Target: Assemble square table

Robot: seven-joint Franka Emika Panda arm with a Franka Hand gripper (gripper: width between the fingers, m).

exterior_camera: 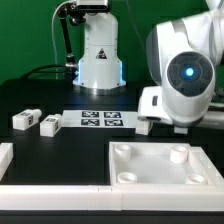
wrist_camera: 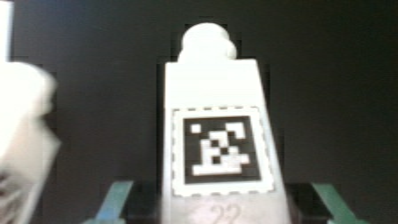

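The claw [wrist_camera: 222, 200] has closed on one leg [wrist_camera: 217, 120], with a jaw against each side of it. The leg seems to lie tag-up on the desk [exterior_camera: 60, 100]. To grip well, centre it between the jaws, close squarely on its flat sides and leave the threaded tip free for a socket. The slab [exterior_camera: 150, 166] lies at the desk's near edge. Two spare legs [exterior_camera: 22, 120] [exterior_camera: 48, 124] lie toward the exterior view's left. In that view the arm [exterior_camera: 185, 70] hides the claw. The wrist view shows the fingertips at its bottom edge, and its blurred white shape [wrist_camera: 27, 130] cannot be identified.
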